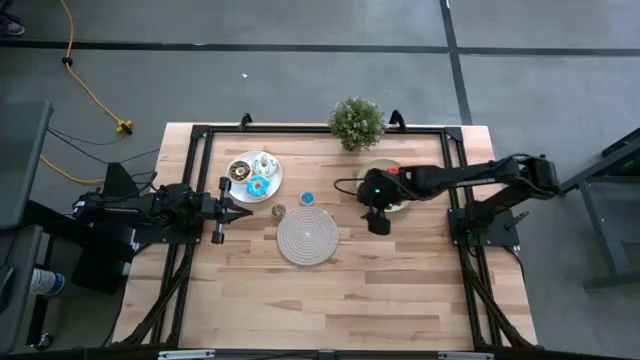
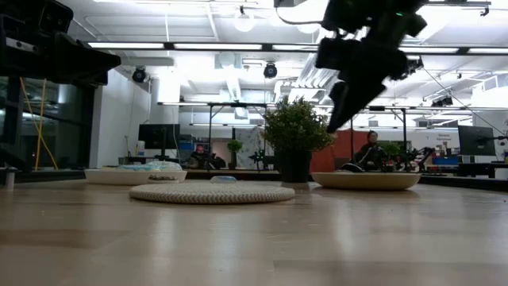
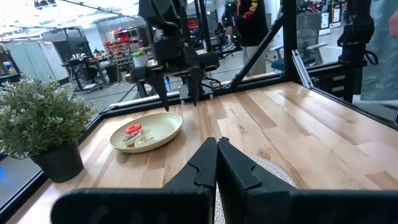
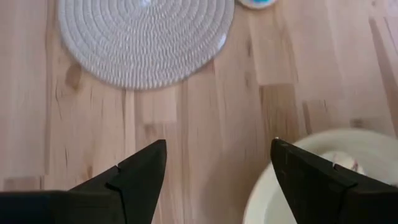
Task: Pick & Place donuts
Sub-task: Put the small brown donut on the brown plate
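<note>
Your right gripper (image 4: 217, 171) hangs above the wooden table (image 1: 400, 290) with its two dark fingers spread wide and nothing between them. Just under and beside one fingertip sits the rim of the shallow cream-yellow round plate (image 3: 163, 127), which carries a red-iced toy donut (image 3: 132, 129) and a pale one (image 3: 143, 141) next to it. This looks like the gap between a drop-off and the next pick.

Ahead of the fingers lies the flat round woven pale mat (image 4: 144, 38), and just past its far edge a small blue-iced ring donut (image 1: 307, 198) rests loose on the wood (probably your nearest target). A little brown donut (image 1: 279, 210) sits farther along, near the white round plate (image 1: 238, 185) holding a blue donut (image 1: 257, 186) and others.

To fetch the blue one you would need to carry past the mat's back edge, then drop straight down around it. The potted green plant (image 1: 356, 122) stands off to one side, clear of that line. Your left gripper (image 1: 238, 212) waits fully closed beside the white plate.
</note>
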Controlling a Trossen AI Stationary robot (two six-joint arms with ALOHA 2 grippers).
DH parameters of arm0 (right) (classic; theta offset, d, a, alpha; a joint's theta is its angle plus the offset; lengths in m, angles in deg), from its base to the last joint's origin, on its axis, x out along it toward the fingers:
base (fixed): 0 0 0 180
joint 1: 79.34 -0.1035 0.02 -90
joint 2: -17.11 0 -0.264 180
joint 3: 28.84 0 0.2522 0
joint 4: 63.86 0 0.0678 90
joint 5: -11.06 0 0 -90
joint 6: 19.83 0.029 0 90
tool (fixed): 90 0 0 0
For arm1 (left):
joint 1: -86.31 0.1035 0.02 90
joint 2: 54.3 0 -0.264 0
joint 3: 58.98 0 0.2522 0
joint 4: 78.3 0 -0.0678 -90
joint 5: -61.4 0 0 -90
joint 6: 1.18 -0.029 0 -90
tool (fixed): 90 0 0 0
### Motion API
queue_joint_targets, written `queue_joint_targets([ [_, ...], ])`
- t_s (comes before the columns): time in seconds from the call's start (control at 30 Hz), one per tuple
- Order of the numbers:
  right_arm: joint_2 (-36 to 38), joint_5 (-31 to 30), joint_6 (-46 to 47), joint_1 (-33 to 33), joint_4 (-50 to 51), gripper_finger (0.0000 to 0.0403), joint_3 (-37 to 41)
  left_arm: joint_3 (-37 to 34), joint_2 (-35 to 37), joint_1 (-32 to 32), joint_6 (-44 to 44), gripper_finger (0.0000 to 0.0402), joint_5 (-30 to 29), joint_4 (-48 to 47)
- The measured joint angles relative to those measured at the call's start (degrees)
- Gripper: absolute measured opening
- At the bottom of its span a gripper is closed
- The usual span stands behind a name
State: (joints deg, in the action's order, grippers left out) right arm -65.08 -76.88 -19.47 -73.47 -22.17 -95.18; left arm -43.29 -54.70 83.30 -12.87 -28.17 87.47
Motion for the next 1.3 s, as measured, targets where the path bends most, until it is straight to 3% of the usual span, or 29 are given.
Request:
queue_joint_targets([
  [0.37,-15.1,0.6,-0.9,0.0,10.7,0.0279,-22.8,0.0,0.0,0.0,0.0,0.0000,0.0,0.0],
  [0.63,-25.2,4.8,-4.8,0.0,12.5,0.0279,-35.2,0.0,0.0,0.0,0.0,0.0000,0.0,-0.1],
  [0.97,-33.6,5.0,-9.4,0.0,9.0,0.0279,-43.0,0.0,0.0,0.0,0.0,0.0000,0.0,-0.1],
  [1.3,-40.2,5.0,-9.4,0.0,-4.6,0.0279,-43.9,0.0,0.0,0.0,0.0,0.0000,0.0,-0.1],
])
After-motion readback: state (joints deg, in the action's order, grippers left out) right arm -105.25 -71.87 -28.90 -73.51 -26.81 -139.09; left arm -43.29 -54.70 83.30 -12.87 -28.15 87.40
